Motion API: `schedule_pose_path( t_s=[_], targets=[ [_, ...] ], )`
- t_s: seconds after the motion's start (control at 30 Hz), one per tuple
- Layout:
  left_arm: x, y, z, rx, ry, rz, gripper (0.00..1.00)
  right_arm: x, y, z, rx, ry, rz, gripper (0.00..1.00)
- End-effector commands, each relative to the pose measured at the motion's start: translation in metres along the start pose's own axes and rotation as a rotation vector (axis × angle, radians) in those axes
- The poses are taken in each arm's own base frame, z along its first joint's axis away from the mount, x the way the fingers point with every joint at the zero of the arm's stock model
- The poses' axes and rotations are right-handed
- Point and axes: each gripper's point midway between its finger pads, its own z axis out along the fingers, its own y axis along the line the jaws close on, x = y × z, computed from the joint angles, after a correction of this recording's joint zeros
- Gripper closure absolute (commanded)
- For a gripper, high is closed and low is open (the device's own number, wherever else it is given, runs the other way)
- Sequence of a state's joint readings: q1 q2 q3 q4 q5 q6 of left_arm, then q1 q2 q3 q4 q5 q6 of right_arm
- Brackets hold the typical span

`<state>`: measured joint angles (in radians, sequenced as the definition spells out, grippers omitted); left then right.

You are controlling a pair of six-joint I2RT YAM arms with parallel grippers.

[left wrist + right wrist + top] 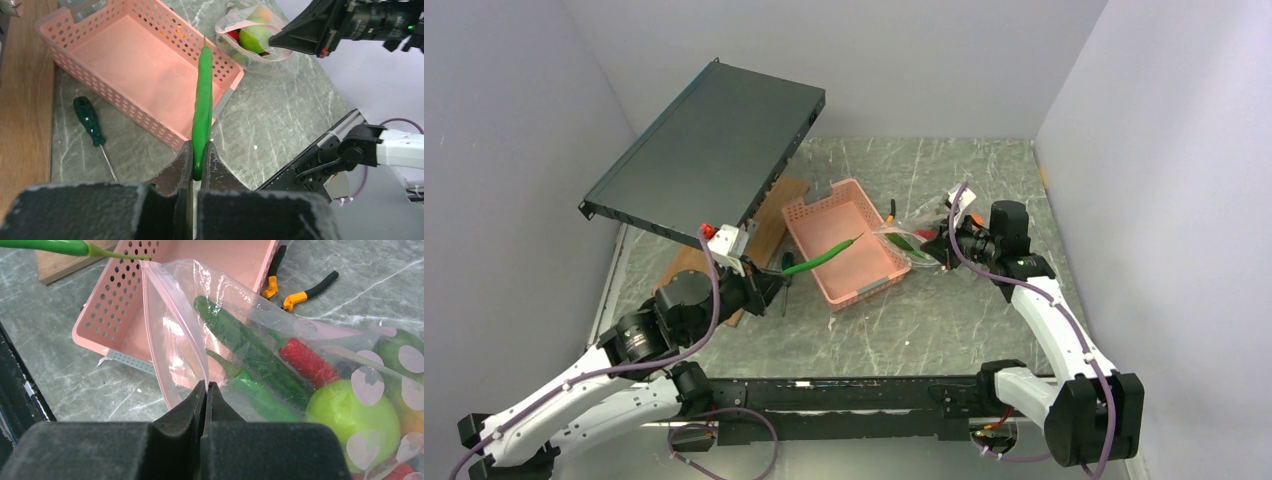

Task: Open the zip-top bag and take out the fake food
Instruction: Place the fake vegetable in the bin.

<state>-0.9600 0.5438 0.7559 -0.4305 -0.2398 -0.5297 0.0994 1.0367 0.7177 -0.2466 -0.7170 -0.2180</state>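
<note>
The clear zip-top bag (175, 340) lies right of the pink basket, its mouth with the pink zip strip gaping open. My right gripper (206, 386) is shut on the strip's edge. Inside the bag lie fake food pieces: a lime-green apple (350, 415), long green pods (250, 352) and a red piece (307, 362). My left gripper (199, 150) is shut on one end of a long green pod (202, 100), which hangs over the basket's near wall (100, 85). From above, that pod (824, 258) points toward the bag (914, 232).
A green-handled screwdriver (90, 125) lies on the table left of the basket, beside a wooden board (769, 225). A dark flat box (709, 150) leans tilted at the back left. Black-and-orange pliers (300, 292) lie behind the bag. Walls close in both sides.
</note>
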Motion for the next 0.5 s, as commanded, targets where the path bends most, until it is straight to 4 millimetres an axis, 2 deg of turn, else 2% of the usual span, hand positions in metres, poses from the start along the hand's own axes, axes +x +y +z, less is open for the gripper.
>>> schedule_pose_path(
  t_s=[0.0,0.23,0.47],
  targets=[
    [-0.006,0.002,0.011,-0.055,-0.001,-0.020,1.00,-0.014,-0.001,-0.002,-0.006,-0.023,-0.035,1.00],
    [-0.018,0.001,0.032,-0.098,-0.035,0.015,1.00,-0.014,-0.001,-0.002,-0.008,-0.022,-0.034,1.00],
    [-0.017,-0.003,0.065,-0.225,-0.003,0.103,1.00,-0.015,-0.002,-0.002,-0.003,-0.022,-0.036,1.00]
  ],
)
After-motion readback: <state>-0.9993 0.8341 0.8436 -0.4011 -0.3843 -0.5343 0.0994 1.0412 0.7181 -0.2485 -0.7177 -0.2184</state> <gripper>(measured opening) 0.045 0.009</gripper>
